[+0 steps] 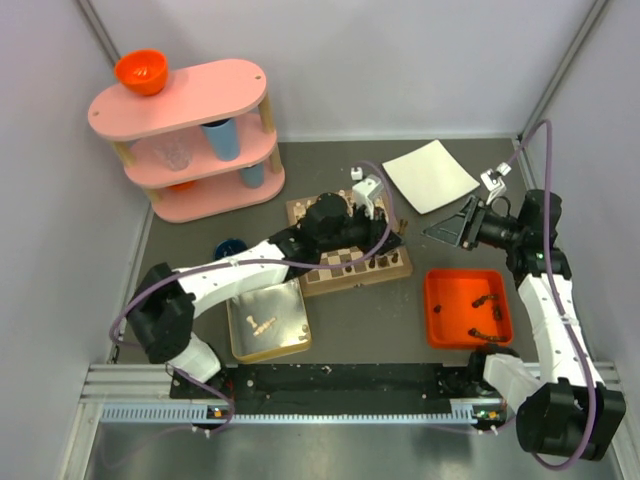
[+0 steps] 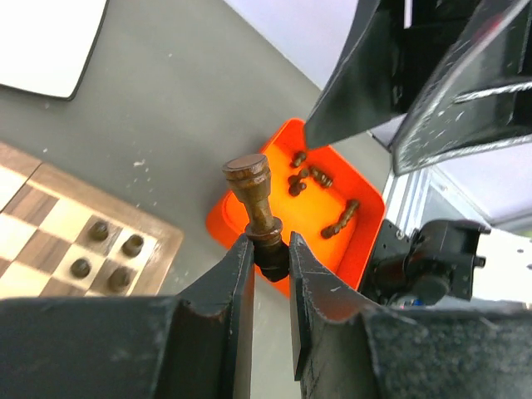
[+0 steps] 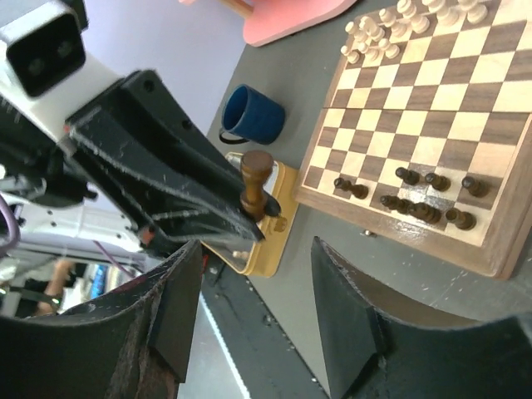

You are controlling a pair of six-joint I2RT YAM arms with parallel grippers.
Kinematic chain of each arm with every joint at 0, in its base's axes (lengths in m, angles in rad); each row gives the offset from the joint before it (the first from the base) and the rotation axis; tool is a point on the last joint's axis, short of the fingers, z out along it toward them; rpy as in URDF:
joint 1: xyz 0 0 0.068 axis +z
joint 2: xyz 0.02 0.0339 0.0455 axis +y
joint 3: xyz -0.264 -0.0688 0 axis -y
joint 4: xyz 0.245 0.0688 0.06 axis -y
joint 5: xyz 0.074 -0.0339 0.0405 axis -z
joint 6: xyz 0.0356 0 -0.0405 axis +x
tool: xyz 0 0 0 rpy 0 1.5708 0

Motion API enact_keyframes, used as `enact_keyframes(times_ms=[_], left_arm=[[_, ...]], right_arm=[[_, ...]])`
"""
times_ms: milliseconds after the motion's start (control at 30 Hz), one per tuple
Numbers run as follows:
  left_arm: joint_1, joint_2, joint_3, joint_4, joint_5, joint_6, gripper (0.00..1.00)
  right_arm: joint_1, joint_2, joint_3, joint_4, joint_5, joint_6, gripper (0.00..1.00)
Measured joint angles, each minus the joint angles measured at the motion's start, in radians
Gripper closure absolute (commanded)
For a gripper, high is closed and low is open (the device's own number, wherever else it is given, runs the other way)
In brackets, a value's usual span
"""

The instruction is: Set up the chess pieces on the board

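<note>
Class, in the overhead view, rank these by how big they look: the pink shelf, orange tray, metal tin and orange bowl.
1. pink shelf
2. orange tray and metal tin: they look about alike, so unranked
3. orange bowl, even though it sits higher, nearer the camera

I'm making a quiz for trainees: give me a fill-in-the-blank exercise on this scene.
The left gripper holds a chess piece from the ___ set.
The right gripper has its jaws ___.
Loose dark pieces lie in an ___ tray.
Beside the board stands a ___ mug.
Missing words: dark, open, orange, blue.
</note>
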Motion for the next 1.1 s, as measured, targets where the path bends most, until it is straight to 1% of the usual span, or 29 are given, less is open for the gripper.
enact_keyframes(times_ms=[67,100,133,167,200,267,300,333,433,533,633,700,767,900,1100], left_arm=[[0.028,-0.042,-0.026,-0.036,0.051,0.032,1.0],[0.04,-0.058,-0.035,-0.049,0.08,0.049,1.0],[0.053,-0.082,-0.045,-0.07,0.121,0.071,1.0],[0.066,-0.106,-0.052,-0.094,0.172,0.092,1.0],[0.077,-0.127,-0.056,-0.124,0.229,0.116,1.0],[0.095,-0.163,-0.055,-0.193,0.344,0.163,1.0],[0.103,-0.175,-0.049,-0.241,0.414,0.194,1.0],[0.107,-0.183,-0.04,-0.289,0.474,0.219,1.0],[0.109,-0.179,0.001,-0.459,0.646,0.29,1.0],[0.108,-0.163,0.032,-0.613,0.78,0.354,1.0],[0.108,-0.14,0.053,-0.73,0.875,0.402,1.0],[0.108,-0.123,0.066,-0.774,0.906,0.418,1.0],[0.108,-0.101,0.084,-0.812,0.926,0.433,1.0],[0.107,-0.064,0.113,-0.855,0.94,0.444,1.0],[0.1,-0.024,0.137,-0.856,0.94,0.428,1.0]], right_arm=[[0.0,-0.011,0.011,-0.032,-0.011,-0.065,0.38],[0.0,-0.014,0.017,-0.05,-0.019,-0.109,0.3],[0.0,-0.016,0.032,-0.095,-0.047,-0.2,0.15],[0.0,-0.016,0.051,-0.159,-0.077,-0.296,0.09],[0.0,-0.016,0.07,-0.223,-0.101,-0.382,0.07],[0.014,-0.015,0.141,-0.443,-0.142,-0.724,0.04],[0.037,-0.014,0.167,-0.517,-0.137,-0.865,0.04],[0.088,-0.012,0.199,-0.616,-0.129,-1.055,0.04],[0.224,-0.005,0.229,-0.801,-0.106,-1.422,0.04],[0.323,0.016,0.23,-0.927,-0.086,-1.653,0.07],[0.413,0.056,0.238,-0.992,-0.062,-1.771,0.14],[0.476,0.077,0.248,-1.009,-0.048,-1.812,0.19],[0.506,0.085,0.257,-1.017,-0.051,-1.826,0.24],[0.524,0.087,0.28,-1.013,-0.061,-1.82,0.29],[0.538,0.105,0.283,-0.972,-0.092,-1.775,0.36]])
